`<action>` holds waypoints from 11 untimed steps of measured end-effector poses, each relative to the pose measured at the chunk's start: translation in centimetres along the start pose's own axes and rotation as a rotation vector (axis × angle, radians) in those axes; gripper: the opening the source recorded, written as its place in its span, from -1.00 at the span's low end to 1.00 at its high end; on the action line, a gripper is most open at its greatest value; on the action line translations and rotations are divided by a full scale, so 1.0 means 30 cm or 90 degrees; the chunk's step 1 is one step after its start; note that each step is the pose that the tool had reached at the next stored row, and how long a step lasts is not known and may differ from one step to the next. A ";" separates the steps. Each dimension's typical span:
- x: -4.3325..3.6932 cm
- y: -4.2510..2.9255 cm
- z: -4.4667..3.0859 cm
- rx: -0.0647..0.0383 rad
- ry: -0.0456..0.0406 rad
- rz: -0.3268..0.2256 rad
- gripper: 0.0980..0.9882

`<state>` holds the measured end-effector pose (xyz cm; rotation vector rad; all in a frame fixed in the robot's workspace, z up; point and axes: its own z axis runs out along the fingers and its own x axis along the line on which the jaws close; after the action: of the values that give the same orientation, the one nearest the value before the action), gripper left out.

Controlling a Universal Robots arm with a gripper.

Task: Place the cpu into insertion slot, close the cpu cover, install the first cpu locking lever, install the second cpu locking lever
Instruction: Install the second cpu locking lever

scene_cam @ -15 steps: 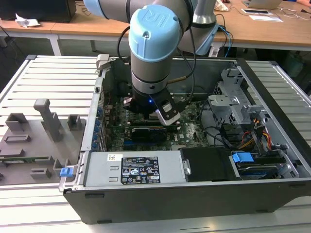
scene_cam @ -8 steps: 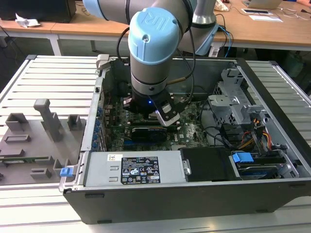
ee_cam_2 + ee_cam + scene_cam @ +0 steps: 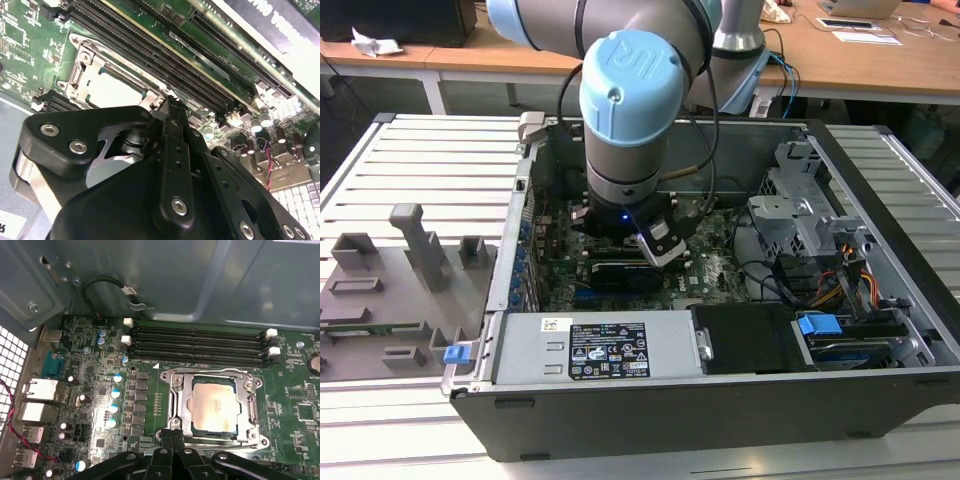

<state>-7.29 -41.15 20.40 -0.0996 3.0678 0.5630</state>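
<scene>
The cpu [image 3: 214, 407], a square chip with a silvery-beige top, lies flat in the insertion slot [image 3: 168, 378] on the green motherboard. The cpu cover [image 3: 251, 410], a silver frame plate, lies down around the chip. My gripper [image 3: 172, 434] is shut with nothing visible between its black fingers, and its tips sit at the socket's near edge. In the second wrist view the gripper [image 3: 171, 106] points at the corner of the cover [image 3: 80, 75], close beside the cpu [image 3: 117, 90]. In the exterior view the gripper [image 3: 658, 245] hangs low inside the open computer case.
Long black memory slots [image 3: 200, 342] run beside the socket, with the grey case wall [image 3: 175, 275] behind them. A long black card [image 3: 620, 272], a power supply [image 3: 605, 350] and a drive cage [image 3: 810, 215] crowd the case. A grey fixture plate [image 3: 400, 290] lies at the exterior view's left.
</scene>
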 end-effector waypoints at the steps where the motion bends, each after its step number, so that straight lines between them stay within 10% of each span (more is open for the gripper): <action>1: 0.001 -0.001 0.003 -0.001 -0.0001 0.000 -0.98; 11: 0.004 -0.015 0.028 -0.026 -0.0011 -0.002 -0.98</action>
<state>-7.36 -41.27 19.44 -0.1056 3.0545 0.6247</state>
